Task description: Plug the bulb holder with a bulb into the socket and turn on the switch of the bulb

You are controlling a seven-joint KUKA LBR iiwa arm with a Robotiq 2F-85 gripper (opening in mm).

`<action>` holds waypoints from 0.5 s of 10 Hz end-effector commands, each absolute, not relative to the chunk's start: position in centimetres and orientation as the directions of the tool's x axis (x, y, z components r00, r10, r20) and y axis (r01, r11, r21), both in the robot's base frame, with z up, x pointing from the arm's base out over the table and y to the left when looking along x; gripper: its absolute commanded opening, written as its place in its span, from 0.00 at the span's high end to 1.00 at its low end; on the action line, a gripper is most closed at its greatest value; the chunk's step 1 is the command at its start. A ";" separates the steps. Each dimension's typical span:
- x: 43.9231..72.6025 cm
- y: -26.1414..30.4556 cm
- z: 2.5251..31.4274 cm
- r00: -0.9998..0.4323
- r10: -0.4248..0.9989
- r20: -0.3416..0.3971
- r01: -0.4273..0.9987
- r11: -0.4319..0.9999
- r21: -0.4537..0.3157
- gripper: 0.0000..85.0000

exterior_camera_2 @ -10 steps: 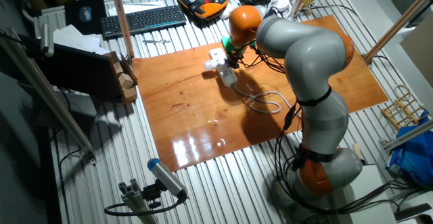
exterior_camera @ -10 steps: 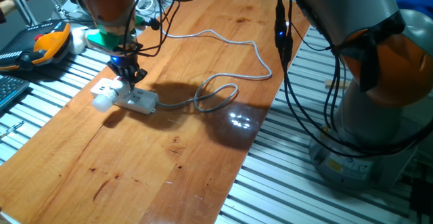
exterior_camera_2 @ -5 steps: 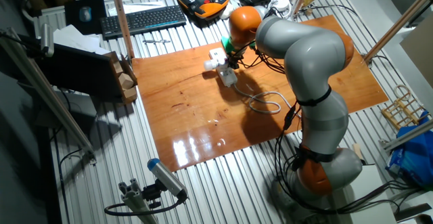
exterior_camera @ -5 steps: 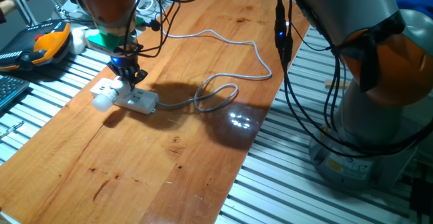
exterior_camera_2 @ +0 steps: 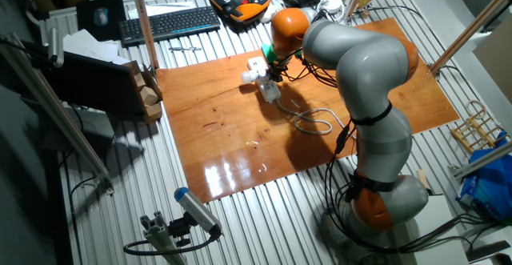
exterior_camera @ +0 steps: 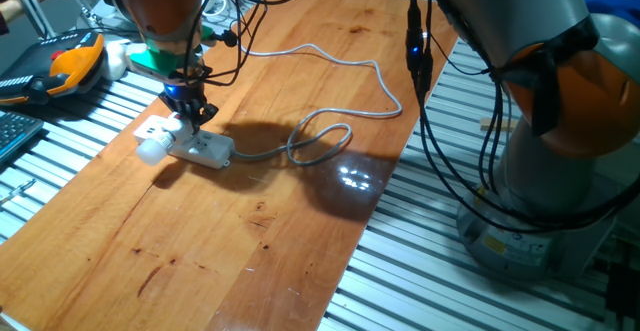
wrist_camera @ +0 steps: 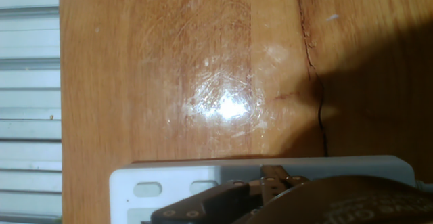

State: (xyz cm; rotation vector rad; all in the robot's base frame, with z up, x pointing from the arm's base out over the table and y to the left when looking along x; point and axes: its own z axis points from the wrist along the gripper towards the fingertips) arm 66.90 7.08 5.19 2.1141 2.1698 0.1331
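**Reaching down over the power strip at the far left of the board**

Hanging tip-down from the orange wrist, the gripper (exterior_camera: 193, 111) meets the socket (exterior_camera: 203, 148), a long flat white power strip lying on the wooden table (exterior_camera: 300, 221) near its far left edge. The bulb holder (exterior_camera: 152, 147), with its round white bulb pointing left, sits near the strip's middle, just beside the fingertips. Whether the fingers are clenched, released or grasping something cannot be told: they appear only as a dark cluster. From the strip's right end a grey cable (exterior_camera: 320, 136) loops across the board towards the far side. In the hand view, the socket's white edge (wrist_camera: 203, 180) with two slots lies along the bottom, partly covered by dark gripper parts. The other fixed view shows the gripper (exterior_camera_2: 274, 71) at the socket (exterior_camera_2: 269, 89), with a keyboard (exterior_camera_2: 170, 23) off the board beyond.
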 end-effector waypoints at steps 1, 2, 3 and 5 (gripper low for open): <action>66.9 7.1 5.1 -0.025 1.000 -0.017 0.990 0.027 0.138 1.00; 66.9 7.1 5.0 -0.025 1.000 -0.017 0.990 0.027 0.136 1.00; 66.9 7.1 4.9 -0.025 1.000 -0.017 0.990 0.027 0.136 1.00; 66.9 7.1 4.8 -0.025 1.000 -0.015 0.991 0.027 0.133 1.00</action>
